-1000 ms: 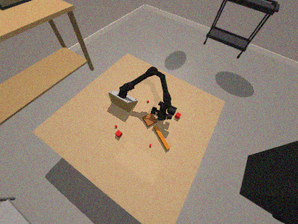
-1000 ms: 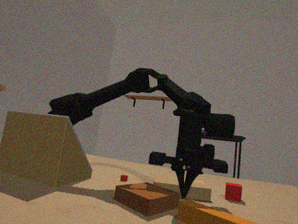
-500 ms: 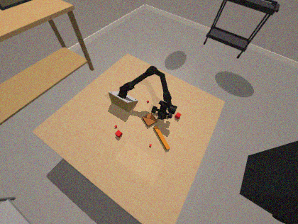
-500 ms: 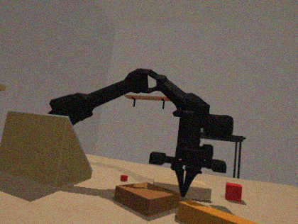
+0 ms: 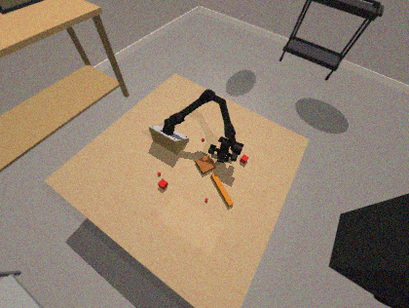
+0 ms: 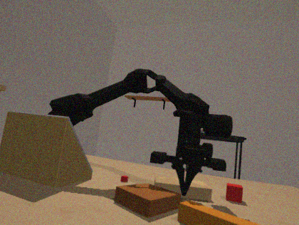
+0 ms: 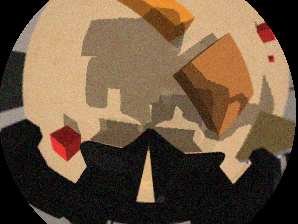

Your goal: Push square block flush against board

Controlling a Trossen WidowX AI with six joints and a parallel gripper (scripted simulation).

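Observation:
The brown square block (image 5: 204,166) (image 6: 142,202) (image 7: 220,67) lies flat. The long orange board (image 5: 222,190) (image 6: 213,214) (image 7: 159,14) lies flat beside it, its near end close to one corner of the block. The wrist view shows a small gap between them, with the block's side at an angle to the board. My gripper (image 5: 224,160) (image 6: 184,194) (image 7: 149,131) is shut and empty. It points down, with its tips low, beside the block and apart from it. A pale bar (image 6: 203,191) lies behind the fingertips in the exterior view; the top view hides it behind the gripper.
A large red cube (image 5: 244,159) (image 6: 234,193) (image 7: 66,142) stands near the gripper. Another red cube (image 5: 163,184) (image 7: 266,32) and several tiny ones lie around. An olive, slanted box (image 5: 167,141) (image 6: 35,149) (image 7: 270,136) stands by the arm's base.

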